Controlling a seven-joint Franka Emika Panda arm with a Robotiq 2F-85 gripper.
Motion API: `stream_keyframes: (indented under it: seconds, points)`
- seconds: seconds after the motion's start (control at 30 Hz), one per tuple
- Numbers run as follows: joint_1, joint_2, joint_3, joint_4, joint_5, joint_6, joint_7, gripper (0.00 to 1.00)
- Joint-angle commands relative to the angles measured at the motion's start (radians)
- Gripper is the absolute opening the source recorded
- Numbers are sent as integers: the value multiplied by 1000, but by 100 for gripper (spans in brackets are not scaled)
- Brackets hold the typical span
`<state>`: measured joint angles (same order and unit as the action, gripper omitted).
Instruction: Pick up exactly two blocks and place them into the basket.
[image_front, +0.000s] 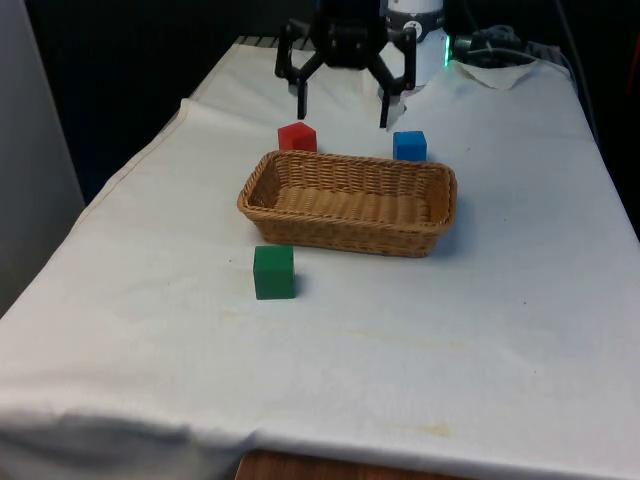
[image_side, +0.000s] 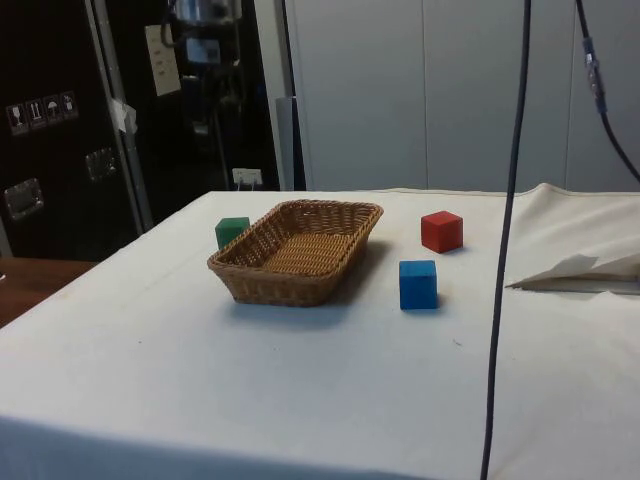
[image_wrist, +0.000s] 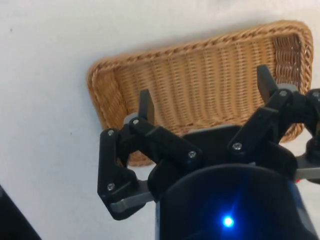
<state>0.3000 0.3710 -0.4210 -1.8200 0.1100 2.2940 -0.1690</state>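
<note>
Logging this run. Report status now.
Gripper open, holding nothing, raised above the basket. Basket empty; red block, blue block, green block on cloth. Nothing obstructing.

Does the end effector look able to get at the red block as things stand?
Probably yes. The end effector hangs open above the basket; the red block stands apart from the basket and the blue block, nothing covering it.

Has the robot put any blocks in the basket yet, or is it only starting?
Only starting. The wicker basket holds nothing. The red block, blue block and green block all sit on the cloth outside it. The gripper hangs open above the table with nothing between its fingers. Both pickups and placements remain.
</note>
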Motion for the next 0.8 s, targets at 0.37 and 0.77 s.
stream_keyframes:
  seconds: [0.37, 0.77]
  points:
    - [-14, 102, 1, 33, 46, 74, -84, 100]
    - [-37, 228, -13, 100, 128, 129, -187, 100]
